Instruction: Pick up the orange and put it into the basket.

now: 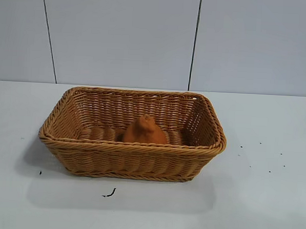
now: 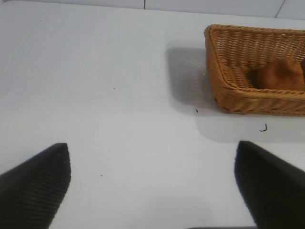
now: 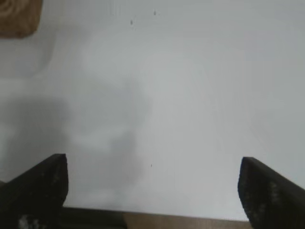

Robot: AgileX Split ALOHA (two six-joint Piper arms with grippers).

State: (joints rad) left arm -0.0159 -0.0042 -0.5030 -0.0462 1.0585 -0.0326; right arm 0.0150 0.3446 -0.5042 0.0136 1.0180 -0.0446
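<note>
Sitting inside the basket point(image 1: 132, 147) already, the orange point(image 1: 144, 131) rests on the woven floor close to the near long wall, knobbly bump up, roughly mid-length — so by the look of it the task's goal is met. Basket itself stands square on the white table point(image 1: 262, 192), near the table's far edge by the wall, w/ a few dark specks and a small curled scrap on the surface in front of it. Neither arm shows in the exterior view; both are well back from the work. Left gripper point(image 2: 152, 186) hangs over bare tabletop w/ fingers spread wide, nothing btwn them; its wrist view has the basket off to one side and the orange visible over the rim, well apart from the fingers. Right gripper point(image 3: 152, 191) is likewise spread wide and empty over bare table, only a corner of the basket at the frame's edge — it reads as clear of the basket, prob. because the drop is done and there's no reason to stay over it. Nothing left to grasp; judged from here, what remains is just parking the arms.
</note>
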